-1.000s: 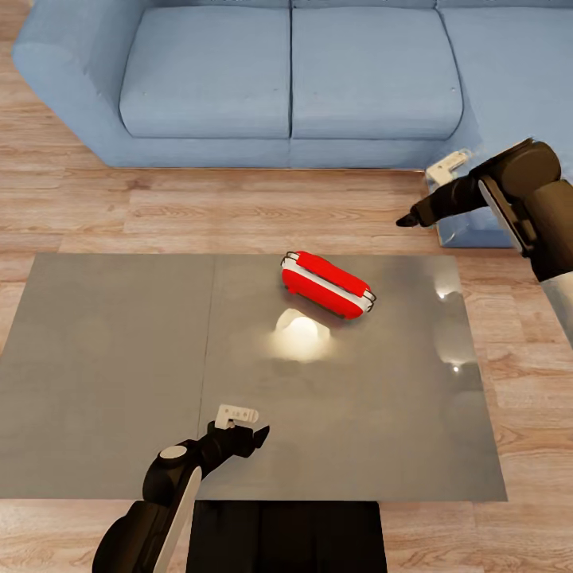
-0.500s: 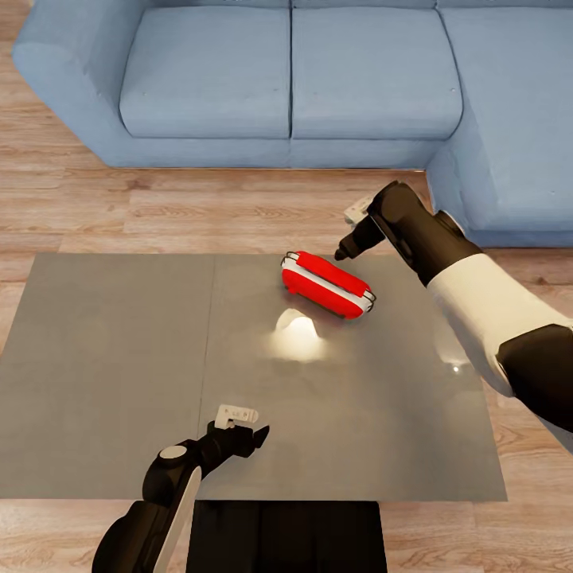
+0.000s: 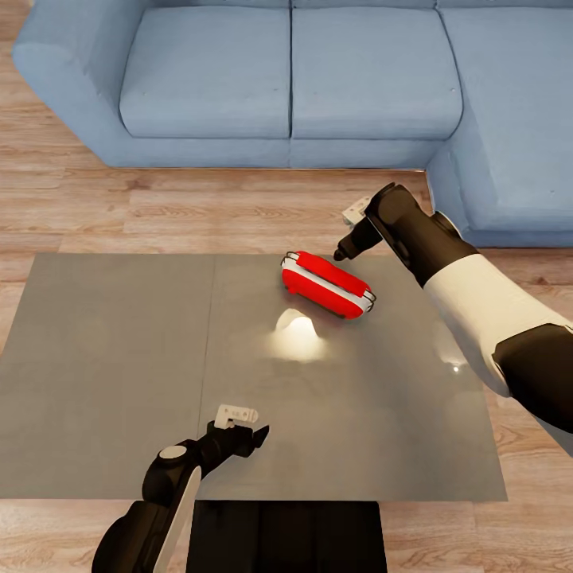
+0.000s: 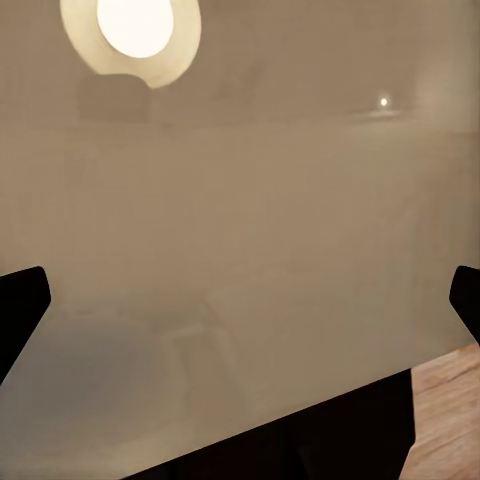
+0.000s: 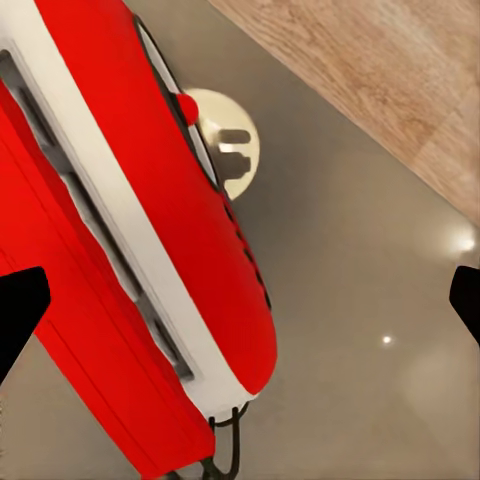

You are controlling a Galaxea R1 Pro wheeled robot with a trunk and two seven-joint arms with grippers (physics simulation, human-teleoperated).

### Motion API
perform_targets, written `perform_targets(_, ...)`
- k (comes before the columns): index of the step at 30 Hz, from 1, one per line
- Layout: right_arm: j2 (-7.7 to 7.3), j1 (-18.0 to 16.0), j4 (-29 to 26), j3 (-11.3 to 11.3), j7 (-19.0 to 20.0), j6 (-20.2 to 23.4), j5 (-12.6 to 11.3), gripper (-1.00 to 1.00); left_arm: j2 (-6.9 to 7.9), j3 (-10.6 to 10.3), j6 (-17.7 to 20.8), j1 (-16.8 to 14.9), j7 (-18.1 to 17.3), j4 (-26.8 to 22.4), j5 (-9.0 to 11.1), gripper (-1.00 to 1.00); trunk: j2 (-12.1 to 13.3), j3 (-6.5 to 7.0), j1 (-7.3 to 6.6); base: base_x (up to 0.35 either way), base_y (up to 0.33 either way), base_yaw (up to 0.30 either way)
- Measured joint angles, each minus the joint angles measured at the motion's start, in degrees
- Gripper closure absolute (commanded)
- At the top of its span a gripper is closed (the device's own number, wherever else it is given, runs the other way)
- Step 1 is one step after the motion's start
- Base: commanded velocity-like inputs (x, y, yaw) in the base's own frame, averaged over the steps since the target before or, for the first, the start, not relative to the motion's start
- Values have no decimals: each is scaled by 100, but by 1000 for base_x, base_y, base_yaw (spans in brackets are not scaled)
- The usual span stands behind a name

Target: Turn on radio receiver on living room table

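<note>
The right jaws stand apart, their dark tips at the two edges of the right wrist view with the radio between them and beyond. In the head view they hang just above the radio's far end, close to it; whether they touch it cannot be told. The radio stands upright on the table, on the right panel near the far edge, red with white trim, a wire loop at each end. A bright lamp reflection sits on the glossy top just in front of it. The left jaws are also apart, low over the table's near edge, well away from the radio. Behind the table is wood floor and a blue sofa.
</note>
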Motion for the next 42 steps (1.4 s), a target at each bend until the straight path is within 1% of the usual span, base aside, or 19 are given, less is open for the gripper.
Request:
perform_targets(5, 64, 0, 2, 0, 15, 26, -9, -100, 0, 0, 0, 0, 0, -1, -1, -100, 0, 0, 0, 0, 0, 0)
perform_targets(12, 292, 0, 2, 0, 75, 153, -34, -100, 0, 2, 0, 1, 0, -12, -1, -100, 0, 0, 0, 0, 0, 0)
perform_targets(20, 321, 0, 10, -8, 77, 172, -42, -100, 0, 1, 3, 0, 0, -19, 1, -100, 0, 0, 0, 0, 0, 0)
perform_targets(22, 386, 27, 74, 56, 109, 172, -123, -100, -8, -64, 9, 9, 0, -36, -9, -100, 0, 0, 0, 0, 0, 0)
perform_targets(24, 388, 27, 138, 120, 102, 172, -190, -100, -8, -108, 9, 10, 0, -37, -10, -100, 0, 0, 0, 0, 0, 0)
perform_targets(26, 374, 28, 139, 148, 93, 172, -181, -100, -9, -126, 9, 13, -4, -37, -10, -100, 0, 0, 0, 0, 0, 0)
perform_targets(32, 204, 34, 72, 205, 85, 171, -130, -100, -9, -317, 9, 17, -1, -37, -16, -100, 0, 0, 0, 0, 0, 0)
perform_targets(34, 175, 35, 68, 212, 85, 172, -131, -100, -9, -381, 9, 17, -1, -37, -17, -100, 0, 0, 0, 0, 0, 0)
perform_targets(38, 160, 35, 49, 227, 84, 172, -119, -100, -9, -398, 9, 18, -1, -37, -19, -100, 0, 0, 0, 0, 0, 0)
perform_targets(42, 160, 35, 37, 240, 84, 172, 14, -100, -9, -403, 9, 18, 0, -37, -19, -100, 0, 0, 0, 0, 0, 0)
